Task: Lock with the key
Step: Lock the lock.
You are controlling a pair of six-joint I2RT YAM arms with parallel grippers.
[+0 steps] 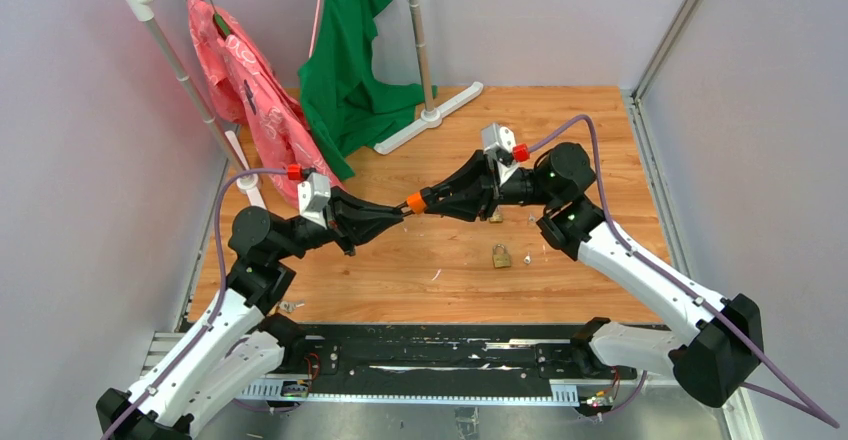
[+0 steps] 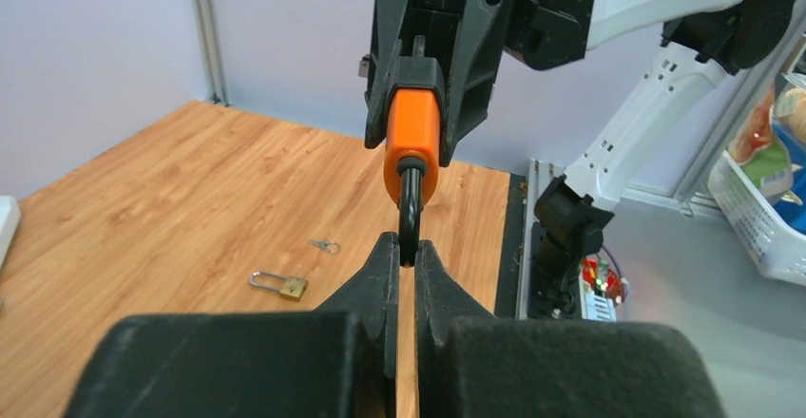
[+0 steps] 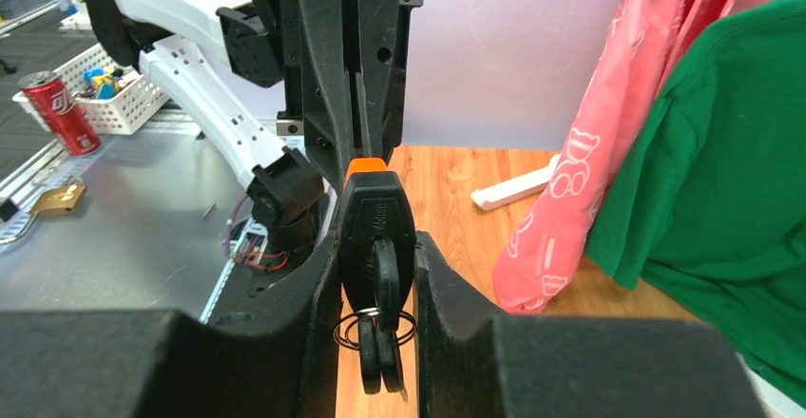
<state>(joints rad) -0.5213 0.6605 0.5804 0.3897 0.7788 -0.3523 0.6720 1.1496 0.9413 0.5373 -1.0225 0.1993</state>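
Two grips on one orange padlock: right jaws clamp its body, left jaws pinch its shackle — I'd push straight, then turn the key.

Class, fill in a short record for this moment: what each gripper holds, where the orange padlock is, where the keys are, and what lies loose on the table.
left gripper: shut on the shackle
right gripper: shut on the orange padlock
orange padlock: held in the air between the two arms, above the table
keys: hanging on a ring under the padlock, between the right fingers
loose on table: a brass padlock and a small key
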